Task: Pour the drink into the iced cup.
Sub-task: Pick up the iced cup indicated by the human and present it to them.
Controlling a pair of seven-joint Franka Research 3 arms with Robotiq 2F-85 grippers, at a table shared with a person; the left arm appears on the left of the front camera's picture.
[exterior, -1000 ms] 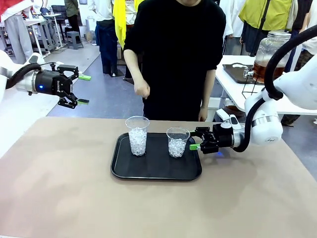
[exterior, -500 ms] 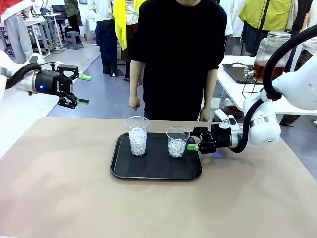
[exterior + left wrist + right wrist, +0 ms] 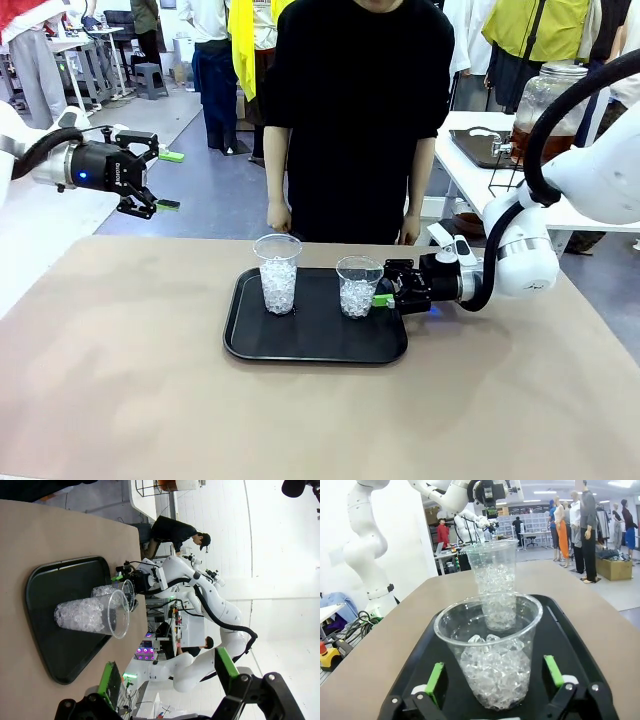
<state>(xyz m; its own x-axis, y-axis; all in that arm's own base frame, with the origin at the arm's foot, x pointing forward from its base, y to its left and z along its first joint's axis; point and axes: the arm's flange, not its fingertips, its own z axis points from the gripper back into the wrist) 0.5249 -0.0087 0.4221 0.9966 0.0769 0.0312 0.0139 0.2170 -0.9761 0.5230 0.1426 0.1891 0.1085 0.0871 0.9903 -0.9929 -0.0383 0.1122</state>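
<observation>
Tabletop tray (image 3: pixel 236 338) carries left cup (image 3: pixel 278 275) and right cup (image 3: pixel 358 287), ice only; right gripper (image 3: pixel 381 283) straddles right cup, jaws apart; drink (image 3: pixel 522 145) not yet poured.

Blk tray (image 3: pixel 312 342) on tan tbl (image 3: pixel 120 380)

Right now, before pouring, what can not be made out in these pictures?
Front view: the round clear glass dispenser jar of amber drink is crossed by the right arm's black cable; its lower right is hidden.
Left wrist view: the shorter clear plastic iced cup stands partly behind the taller iced cup.
Right wrist view: that taller cup's base is seen only through the shorter one.
</observation>
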